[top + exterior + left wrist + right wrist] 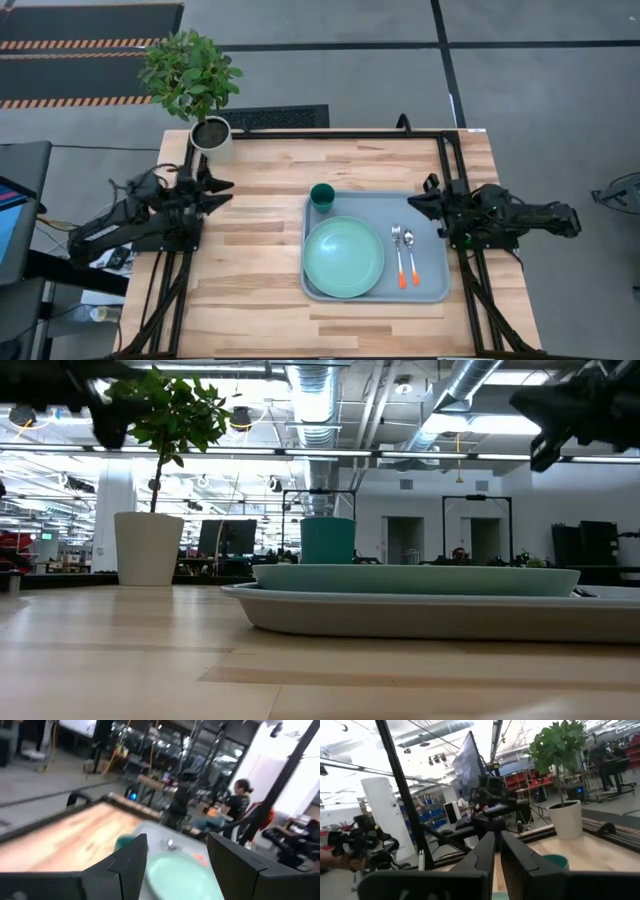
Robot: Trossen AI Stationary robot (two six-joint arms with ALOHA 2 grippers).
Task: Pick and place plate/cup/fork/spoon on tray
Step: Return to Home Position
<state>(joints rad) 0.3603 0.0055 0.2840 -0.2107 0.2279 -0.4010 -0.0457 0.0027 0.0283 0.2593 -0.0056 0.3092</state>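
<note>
Resting on the wooden table (pixel 250 290), the tray (pixel 432 215) is carrying every task item. The plate (pixel 343 257) is occupying its near-left portion, the cup (pixel 322 196) is standing upright at its far-left corner, and the fork (pixel 397 254) and spoon (pixel 410 254) are lying side by side, parallel, to the right of the plate. The left gripper (pixel 222 193) is hovering at the table's left edge, jaws spread, holding nothing. The right gripper (pixel 415 205) is hovering at the tray's right edge, jaws nearly pressed together, empty. A potted plant (pixel 193 80) is sitting at the far-left corner.
</note>
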